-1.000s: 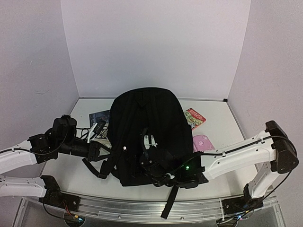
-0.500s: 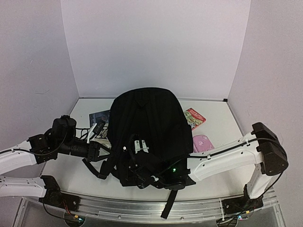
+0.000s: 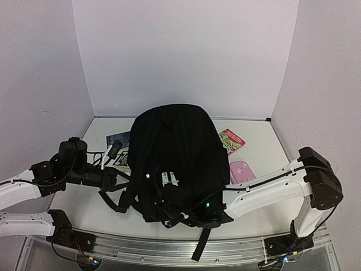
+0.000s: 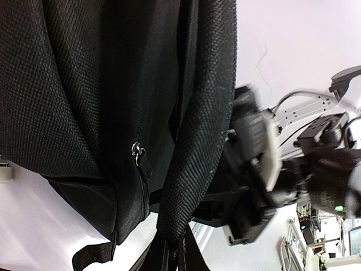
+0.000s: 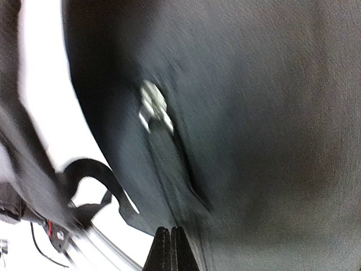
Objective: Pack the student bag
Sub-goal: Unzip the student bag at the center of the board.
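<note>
White surface and pale lilac walls frame the scene. The large black soft fabric backpack (image 3: 175,147) lies in the middle of that surface, straps uppermost, with its lower end toward the arms. A dark blue booklet (image 3: 117,139) shows at its left side. A red-edged colourful booklet (image 3: 232,141) and a small pink pencil case (image 3: 241,169) lie just to its right, all three still outside the bag.

The left tool (image 3: 115,179) is closed narrow at the bag's left flank, beside a padded shoulder strap (image 4: 197,141). Whether it pinches fabric I cannot tell. The right tool (image 3: 166,178) sits on the bag's lower part with its fingers pressed together. In the blurred wrist view the small metal zip pull (image 5: 151,110) shows ahead of the fingertips, not between them.

Opening the bag looks like the step in hand. The main risk is that the right tool is closed on cloth, or on nothing, instead of the pull. A tug would then drag the limp bag toward the near edge rather than run the zip. A weak left hold would let the bag follow. The loose webbing end (image 3: 200,248) hanging over the near rail could snag.
</note>
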Robot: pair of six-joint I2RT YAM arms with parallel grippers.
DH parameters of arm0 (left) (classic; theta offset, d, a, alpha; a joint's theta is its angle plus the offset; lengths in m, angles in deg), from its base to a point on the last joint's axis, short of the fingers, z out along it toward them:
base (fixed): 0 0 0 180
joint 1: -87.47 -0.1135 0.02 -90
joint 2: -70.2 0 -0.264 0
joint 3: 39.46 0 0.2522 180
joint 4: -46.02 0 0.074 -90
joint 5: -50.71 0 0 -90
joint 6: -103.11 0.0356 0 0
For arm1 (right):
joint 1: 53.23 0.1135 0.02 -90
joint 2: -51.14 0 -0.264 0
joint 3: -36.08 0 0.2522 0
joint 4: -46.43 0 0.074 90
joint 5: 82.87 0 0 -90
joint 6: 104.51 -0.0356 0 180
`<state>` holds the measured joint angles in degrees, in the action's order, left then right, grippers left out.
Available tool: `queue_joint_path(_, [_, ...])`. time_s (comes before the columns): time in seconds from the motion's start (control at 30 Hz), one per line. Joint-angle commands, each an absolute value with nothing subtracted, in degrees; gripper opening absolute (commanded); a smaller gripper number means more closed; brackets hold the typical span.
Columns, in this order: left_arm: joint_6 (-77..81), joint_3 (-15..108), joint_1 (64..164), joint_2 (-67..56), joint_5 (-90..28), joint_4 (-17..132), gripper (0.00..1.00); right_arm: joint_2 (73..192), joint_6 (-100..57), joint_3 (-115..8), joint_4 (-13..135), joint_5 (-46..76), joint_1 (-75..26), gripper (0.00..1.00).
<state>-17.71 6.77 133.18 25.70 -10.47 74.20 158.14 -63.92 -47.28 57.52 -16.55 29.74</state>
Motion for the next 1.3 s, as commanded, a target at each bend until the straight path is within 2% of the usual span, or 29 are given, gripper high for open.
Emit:
queue_joint_path(0.0, [-19.0, 6.5, 133.0, 28.3, -12.0, 70.9, 0.00, 153.6, -67.6, -42.9, 58.5, -13.5, 30.2, 0.00])
queue_joint_path(0.17, [-19.2, 5.6, 133.0, 29.1, -9.4, 69.8, 0.00, 150.5, -67.7, -41.8, 58.3, -14.3, 30.0, 0.01])
queue_joint_path(0.23, [-18.9, 5.6, 133.0, 28.7, -8.4, 69.8, 0.00, 150.5, -66.6, -43.3, 58.3, -13.2, 29.3, 0.12])
queue_joint_path(0.47, [-17.7, 6.7, 133.0, 26.9, -5.9, 70.1, 0.00, 151.7, -63.6, -47.0, 58.3, -6.5, 24.2, 0.33])
queue_joint_path(0.57, [-17.2, 7.1, 133.0, 26.2, -5.5, 70.1, 0.00, 152.9, -61.3, -49.3, 58.3, -5.1, 23.4, 0.38])
queue_joint_path(0.83, [-16.8, 7.5, 133.0, 25.5, -4.7, 69.8, 0.00, 156.3, -58.5, -54.1, 58.4, -4.3, 22.2, 0.38])
queue_joint_path(1.27, [-16.9, 7.6, 133.0, 29.0, -6.7, 71.9, 0.00, 160.9, -58.3, -58.0, 61.3, -6.5, 22.3, 0.25])
